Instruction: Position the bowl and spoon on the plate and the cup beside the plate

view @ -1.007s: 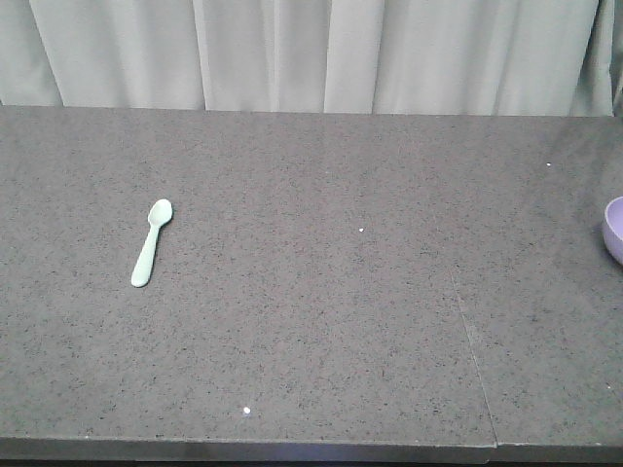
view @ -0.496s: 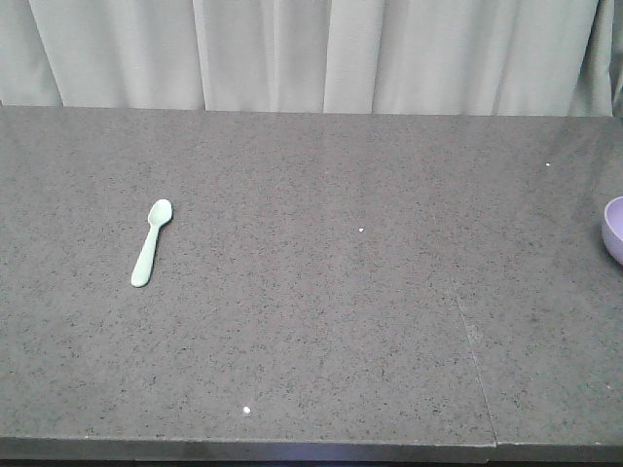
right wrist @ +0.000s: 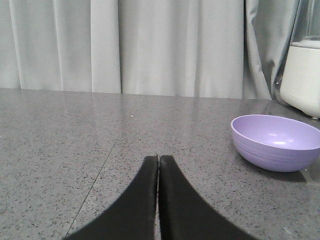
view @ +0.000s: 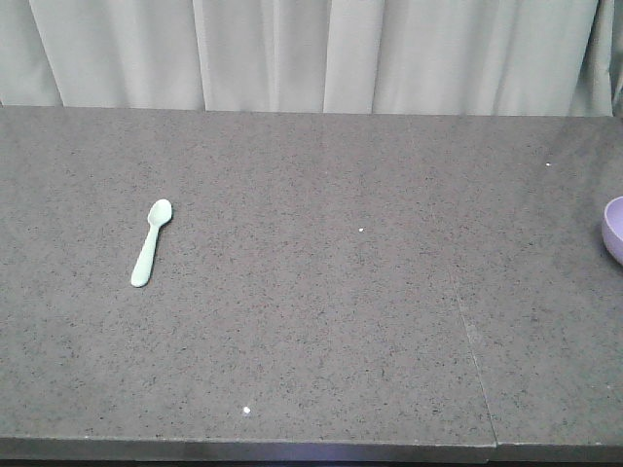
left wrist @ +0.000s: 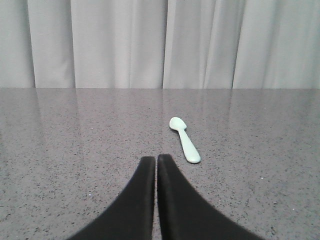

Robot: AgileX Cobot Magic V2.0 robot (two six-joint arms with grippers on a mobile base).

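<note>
Lying ahead-right of left gripper (left wrist: 155,159) (jaws together): slim mint-green plastic spoon (left wrist: 185,141); round lavender bowl (right wrist: 276,142) ahead-right of right gripper (right wrist: 158,158) (also together).

Matte black jaws in both wrist views, stepped along the edges, tapering, apparently plastic.

mint spoon (view: 151,243) lying flat, lavender bowl (right wrist: 276,142) upright, well apart

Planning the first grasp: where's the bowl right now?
Front view: the bowl sits on the table at the frame's right edge, partly cut off. Right wrist view: it is ahead-right of the right arm's shut fingers, upright and empty.
</note>
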